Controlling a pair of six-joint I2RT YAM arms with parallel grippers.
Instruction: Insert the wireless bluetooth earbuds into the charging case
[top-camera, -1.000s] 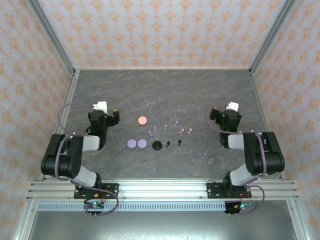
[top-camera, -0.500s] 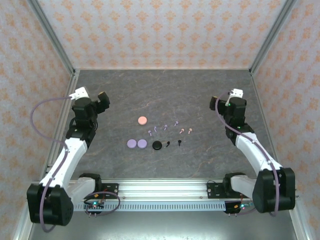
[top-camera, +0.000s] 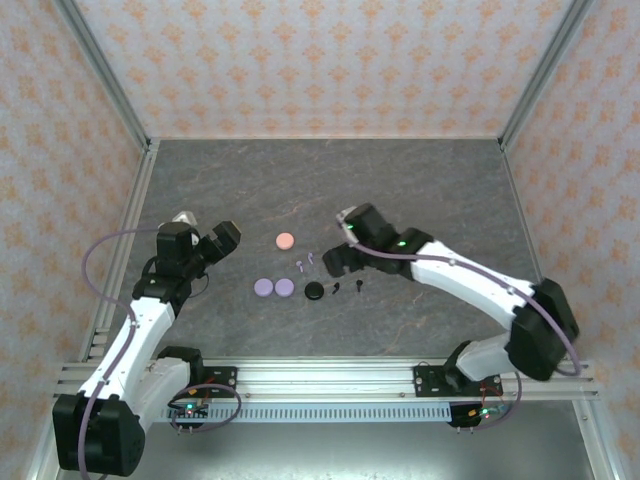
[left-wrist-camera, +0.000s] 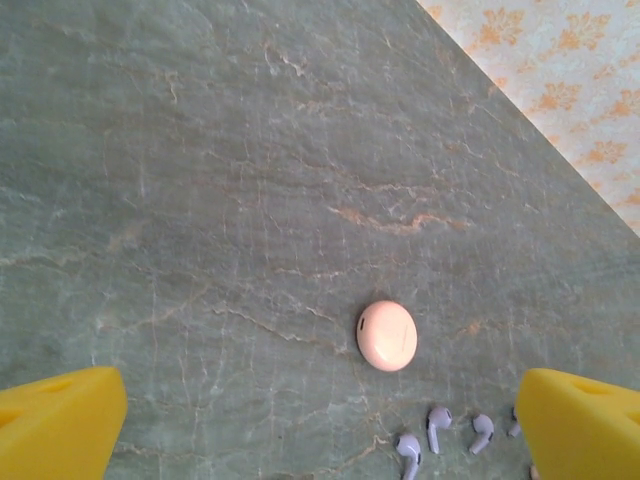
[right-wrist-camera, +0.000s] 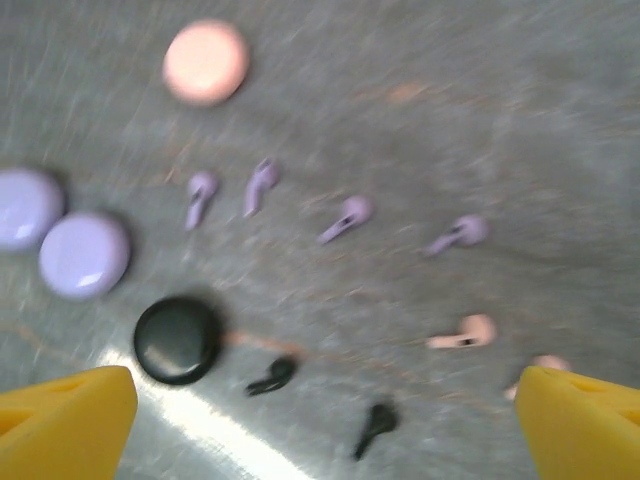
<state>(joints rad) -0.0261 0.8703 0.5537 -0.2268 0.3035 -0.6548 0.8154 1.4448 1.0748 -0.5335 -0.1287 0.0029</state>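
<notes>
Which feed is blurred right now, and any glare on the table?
Right wrist view: motion-blurred, earbuds and black case smeared, a bright glare streak on the table beside that case. Left wrist view: sharp, pink case crisp. Top view: sharp, evenly lit.

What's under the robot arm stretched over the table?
Tiny things on the table: lilac earbuds and pink earbuds, seen by its wrist camera. From above, the right arm covers both pink and two lilac.
</notes>
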